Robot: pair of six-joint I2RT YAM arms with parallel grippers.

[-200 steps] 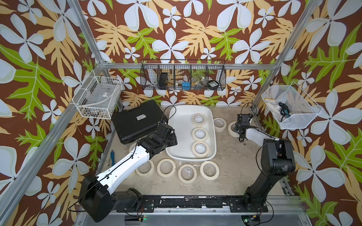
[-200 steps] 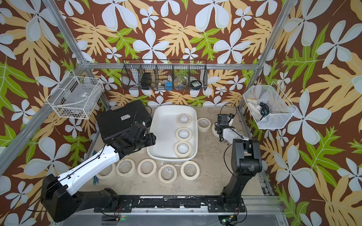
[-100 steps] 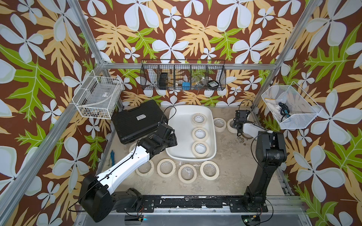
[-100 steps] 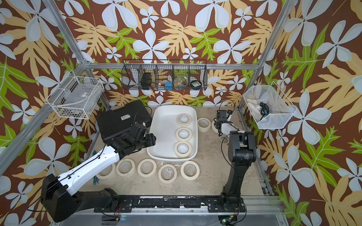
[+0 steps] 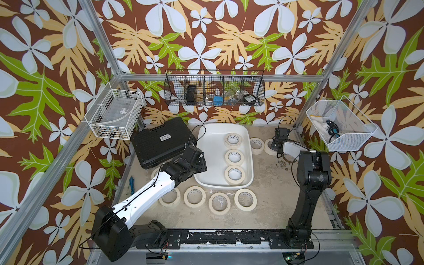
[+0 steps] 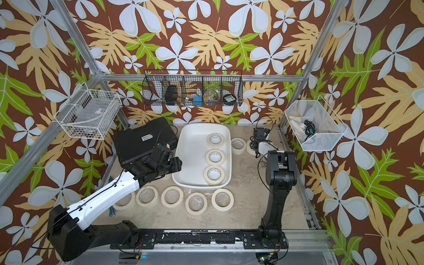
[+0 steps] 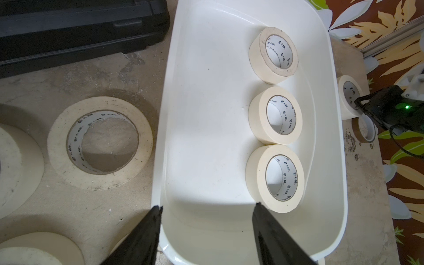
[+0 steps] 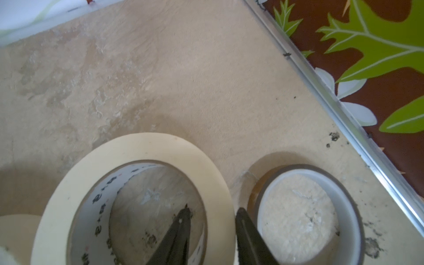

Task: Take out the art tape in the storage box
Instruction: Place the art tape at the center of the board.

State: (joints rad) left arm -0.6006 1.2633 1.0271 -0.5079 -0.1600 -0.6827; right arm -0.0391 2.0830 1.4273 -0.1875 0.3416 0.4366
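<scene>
Close in, my right gripper (image 8: 213,208) stands with its jaws parted astride the wall of one roll of art tape (image 8: 137,149). One finger is inside the ring and one outside, with a sliver of gap on the inner side. That roll lies flat on the worktop (image 8: 183,80) near its far right corner, just beside a thin brown-edged ring (image 8: 305,171).

My left gripper (image 7: 208,206) hangs empty with its jaws spread wide over the near end of the storage box (image 7: 206,114). One fingertip is above the rim, the other above the bare white floor.

Both top views show the box near the middle of the worktop's far edge, with a black case (image 5: 158,144) just beside it on the left. Three rolls lie flat inside in a line along its right wall. More rolls lie outside: two beside that wall, and a row between the box and the near edge.

By my reading, the step in hand is setting a roll down at the far right, with three left to fetch. Next, my right jaws should lift straight up so the inner finger does not drag the ring. My left should then reach the nearest roll (image 7: 253,181), drop one finger into its core and pinch the wall.
</scene>
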